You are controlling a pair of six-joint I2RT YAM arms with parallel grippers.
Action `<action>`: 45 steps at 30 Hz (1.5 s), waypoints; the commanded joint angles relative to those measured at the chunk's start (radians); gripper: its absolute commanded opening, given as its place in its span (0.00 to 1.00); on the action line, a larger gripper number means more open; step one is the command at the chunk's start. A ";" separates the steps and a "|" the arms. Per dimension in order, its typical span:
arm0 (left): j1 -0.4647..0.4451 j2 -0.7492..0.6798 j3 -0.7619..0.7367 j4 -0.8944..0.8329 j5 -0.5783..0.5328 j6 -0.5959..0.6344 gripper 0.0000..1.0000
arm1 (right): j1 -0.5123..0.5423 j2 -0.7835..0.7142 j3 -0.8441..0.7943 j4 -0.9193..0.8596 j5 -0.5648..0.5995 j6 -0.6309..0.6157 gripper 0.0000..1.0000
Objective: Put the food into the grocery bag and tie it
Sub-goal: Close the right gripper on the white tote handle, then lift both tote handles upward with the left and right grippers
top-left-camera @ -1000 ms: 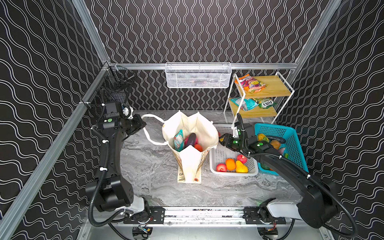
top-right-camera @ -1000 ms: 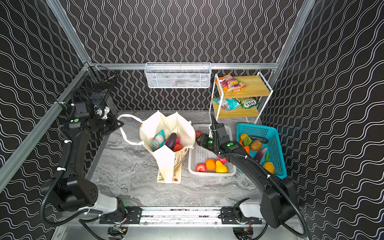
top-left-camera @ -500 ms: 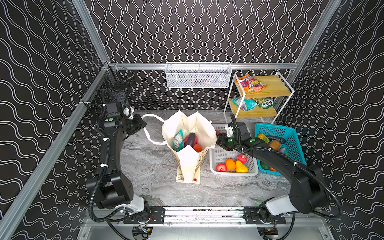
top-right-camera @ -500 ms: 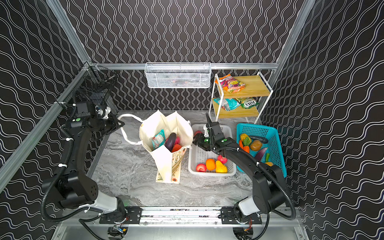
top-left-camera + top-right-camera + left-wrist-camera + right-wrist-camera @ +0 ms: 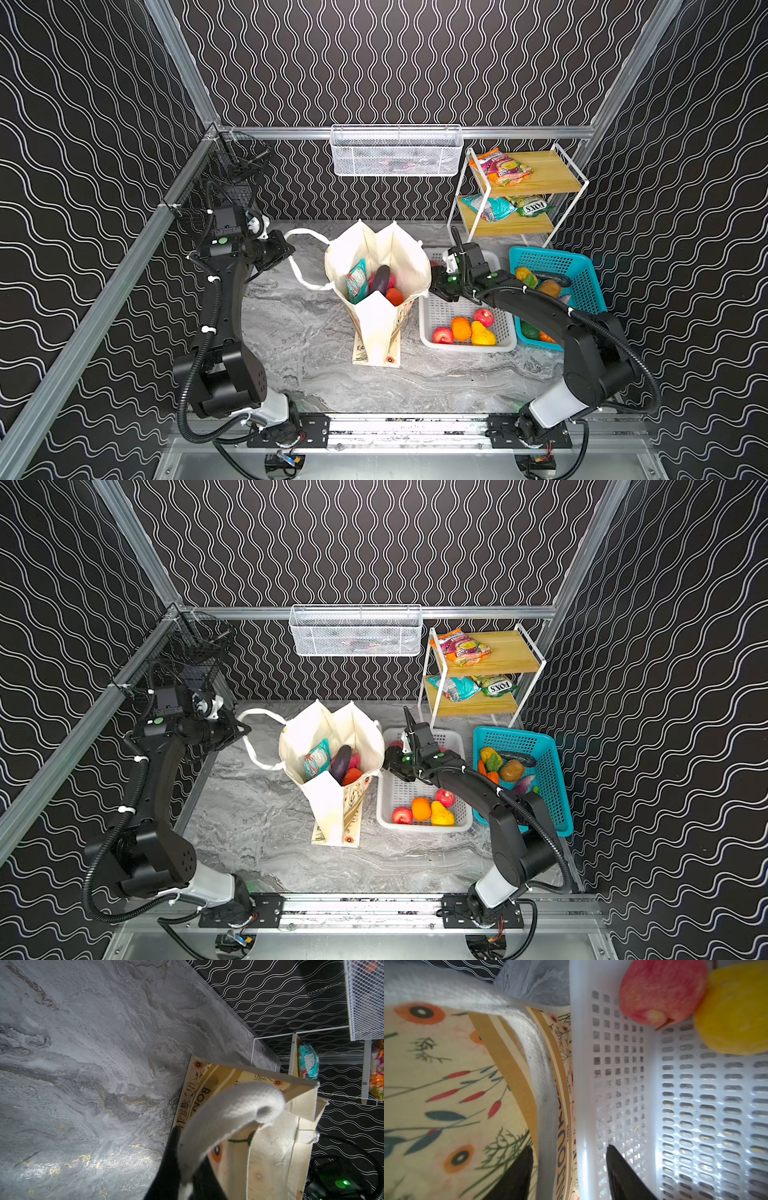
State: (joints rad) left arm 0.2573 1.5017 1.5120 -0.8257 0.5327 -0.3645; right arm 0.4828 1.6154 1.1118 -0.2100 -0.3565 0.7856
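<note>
The cream canvas floral tote bag [image 5: 376, 253] is stood on the grey marble tabletop [image 5: 299, 332], one white strap handle [image 5: 228, 1109] clamped in the left gripper [image 5: 287, 250], the other strap [image 5: 542, 1076] straddled by the parted right gripper [image 5: 569, 1155].

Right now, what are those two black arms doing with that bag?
Seemingly preparing to tie the cream canvas tote bag, which holds a teal snack packet and a purple eggplant. The left gripper is shut on one white strap handle; the right gripper is open around the other strap.
</note>
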 commanded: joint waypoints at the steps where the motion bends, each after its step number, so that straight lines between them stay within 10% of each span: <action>1: 0.001 -0.012 -0.008 0.032 0.016 0.007 0.00 | 0.008 0.014 0.015 0.019 -0.014 0.003 0.53; 8: 0.002 -0.021 -0.003 0.029 0.021 0.012 0.00 | 0.007 -0.051 0.044 -0.104 0.135 -0.062 0.19; 14: 0.002 -0.030 -0.005 0.043 0.058 0.001 0.00 | 0.007 -0.151 0.096 -0.225 0.287 -0.125 0.14; 28: 0.002 -0.082 -0.016 0.063 0.110 -0.019 0.00 | -0.020 -0.327 0.082 -0.060 0.095 -0.202 0.18; 45: 0.002 -0.096 -0.027 0.077 0.128 -0.030 0.00 | -0.036 -0.184 -0.024 0.167 -0.045 -0.229 0.29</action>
State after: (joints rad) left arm 0.2581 1.4117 1.4864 -0.7792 0.6361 -0.3893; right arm 0.4484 1.4124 1.0798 -0.0853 -0.4011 0.5865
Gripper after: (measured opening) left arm 0.101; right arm 0.292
